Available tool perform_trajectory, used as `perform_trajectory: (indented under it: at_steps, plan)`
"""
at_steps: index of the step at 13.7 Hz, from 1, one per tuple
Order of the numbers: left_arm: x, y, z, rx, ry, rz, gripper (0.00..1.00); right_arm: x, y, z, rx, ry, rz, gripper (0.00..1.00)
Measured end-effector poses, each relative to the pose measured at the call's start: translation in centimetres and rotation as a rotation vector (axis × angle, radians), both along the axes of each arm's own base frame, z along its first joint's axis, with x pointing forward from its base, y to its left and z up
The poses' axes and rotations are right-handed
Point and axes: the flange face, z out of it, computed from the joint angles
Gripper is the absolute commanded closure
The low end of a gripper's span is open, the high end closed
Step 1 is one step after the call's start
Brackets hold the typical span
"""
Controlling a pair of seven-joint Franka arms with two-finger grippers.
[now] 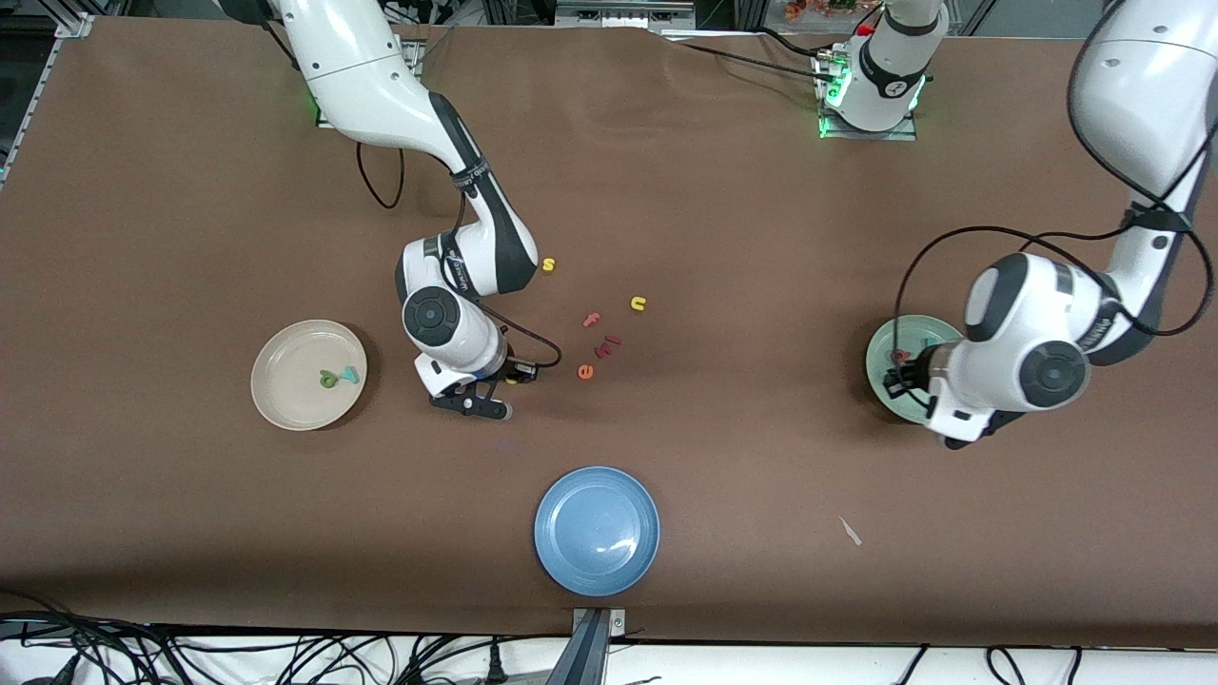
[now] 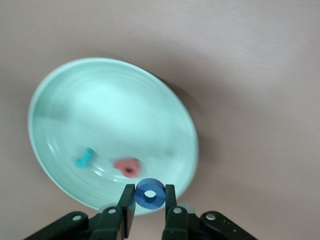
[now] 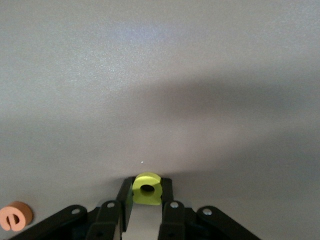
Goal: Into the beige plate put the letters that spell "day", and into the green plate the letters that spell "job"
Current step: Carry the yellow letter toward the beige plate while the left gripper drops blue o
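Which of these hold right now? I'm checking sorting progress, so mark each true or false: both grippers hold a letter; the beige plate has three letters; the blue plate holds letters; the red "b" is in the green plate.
1. Both grippers hold a letter: true. The left gripper is shut on the blue "o"; the right gripper is shut on the yellow "a".
2. The beige plate has three letters: false. Two, green and teal.
3. The blue plate holds letters: false. None.
4. The red "b" is in the green plate: true.
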Motion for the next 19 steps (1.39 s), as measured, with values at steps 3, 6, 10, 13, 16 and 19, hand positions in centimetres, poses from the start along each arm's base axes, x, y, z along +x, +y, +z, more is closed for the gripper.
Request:
perform_trajectory:
  at_steps: [3, 6, 10, 13, 16, 19]
  plan:
    - [0.0, 2.6, -2.5, 0.033, 0.004, -0.044, 0.83, 0.2, 0.2, 0.4, 0.005, -0.006, 0.001, 0.91]
    - [0.2, 3.9, -5.1, 0.025, -0.014, -0.038, 0.62, 2.0, -0.6, 3.0, -0.008, 0.023, 0.008, 0.92]
    - [0.5, 4.5, -5.0, 0.015, -0.023, -0.045, 0.00, 4.8, -7.5, 7.6, -0.051, 0.064, 0.144, 0.93]
    - [1.6, 4.2, -1.3, 0.018, -0.079, -0.092, 0.00, 5.7, -13.3, 8.8, -0.076, 0.091, 0.253, 0.94]
    - [2.3, 2.6, 7.1, 0.038, -0.157, -0.224, 0.00, 5.2, -18.0, 8.5, -0.085, 0.115, 0.316, 0.94]
    - [2.4, 1.0, 15.8, 0.022, -0.180, -0.290, 0.00, 4.5, -21.7, 8.4, -0.083, 0.112, 0.368, 0.94]
